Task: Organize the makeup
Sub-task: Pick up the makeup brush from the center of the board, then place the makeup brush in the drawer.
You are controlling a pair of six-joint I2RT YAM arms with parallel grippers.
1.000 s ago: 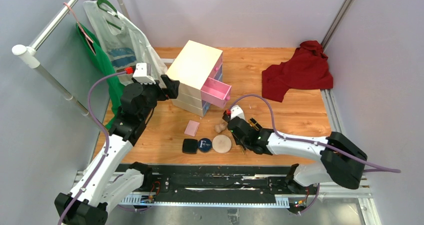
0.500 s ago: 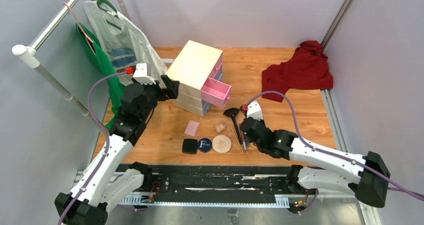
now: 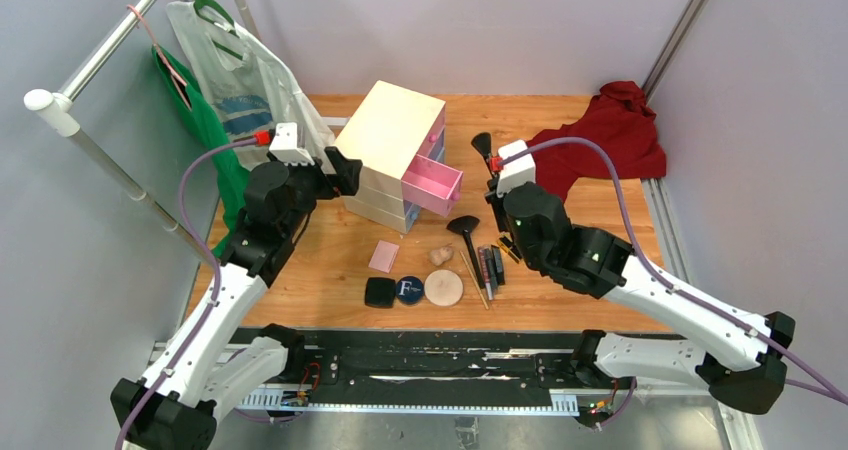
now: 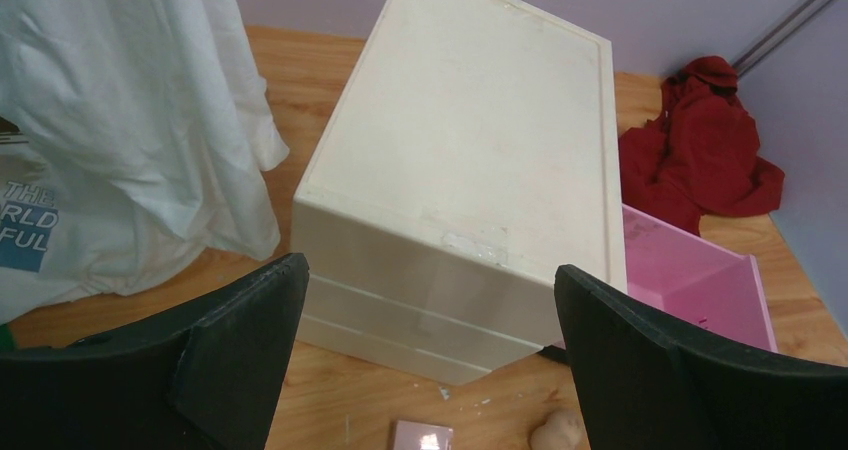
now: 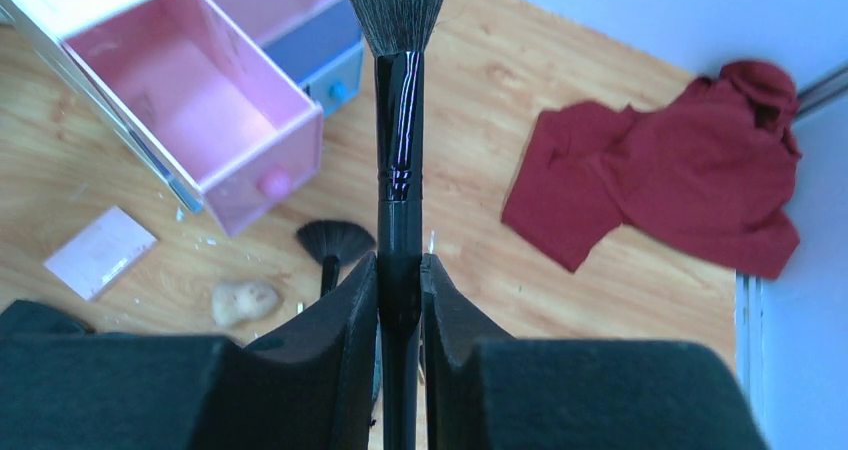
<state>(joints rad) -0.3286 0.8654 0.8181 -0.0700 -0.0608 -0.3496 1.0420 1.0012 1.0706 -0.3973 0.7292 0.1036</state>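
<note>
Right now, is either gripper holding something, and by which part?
The right gripper holds a black brush by the lower part of its handle, bristles pointing away. The left gripper is open and holds nothing.

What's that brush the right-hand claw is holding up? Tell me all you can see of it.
It is a black makeup brush with a slim, glossy handle, a ringed collar partway along and a flared tuft of dark grey bristles at the far end. The right gripper is shut on the lower handle and holds it above the wooden table, with the bristles pointing away from the fingers. Nothing else appears to touch it.
</note>
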